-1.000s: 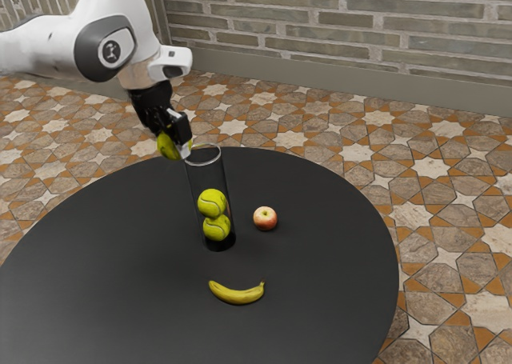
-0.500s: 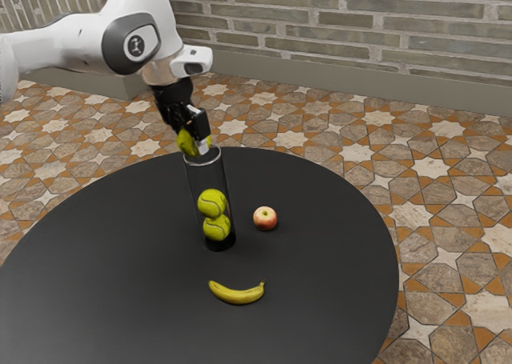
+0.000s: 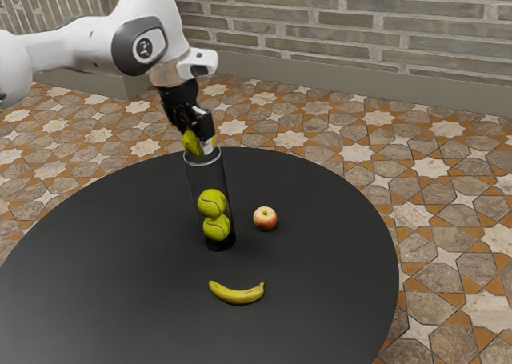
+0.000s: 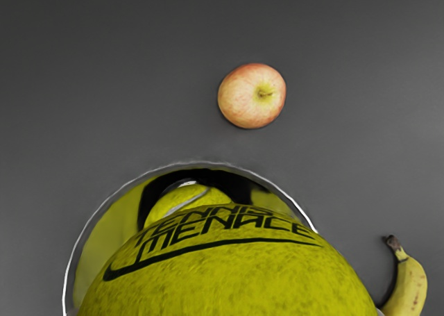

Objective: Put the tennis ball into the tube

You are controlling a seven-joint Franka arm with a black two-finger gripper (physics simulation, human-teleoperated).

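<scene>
My gripper (image 3: pixel 200 144) is shut on a yellow-green tennis ball (image 3: pixel 190 143), right at the mouth of the clear upright tube (image 3: pixel 210 177). Two more balls (image 3: pixel 212 203) are stacked low inside the tube. In the wrist view the held ball (image 4: pixel 229 274), with black lettering, covers much of the tube's round rim (image 4: pixel 82 236); part of a ball inside (image 4: pixel 182 199) shows past it. Whether the held ball's underside is below the rim, I cannot tell.
A red and yellow apple (image 3: pixel 266 218) rests on the round black table (image 3: pixel 320 260) close to the tube, also seen as the apple (image 4: pixel 251 96) beyond the rim. A banana (image 3: pixel 238 293) lies nearer the exterior camera.
Over the last second my hand has moved toward the exterior view's right with the ball, from beside the tube to its mouth. The tube, its two balls and the fruit have stayed put.
</scene>
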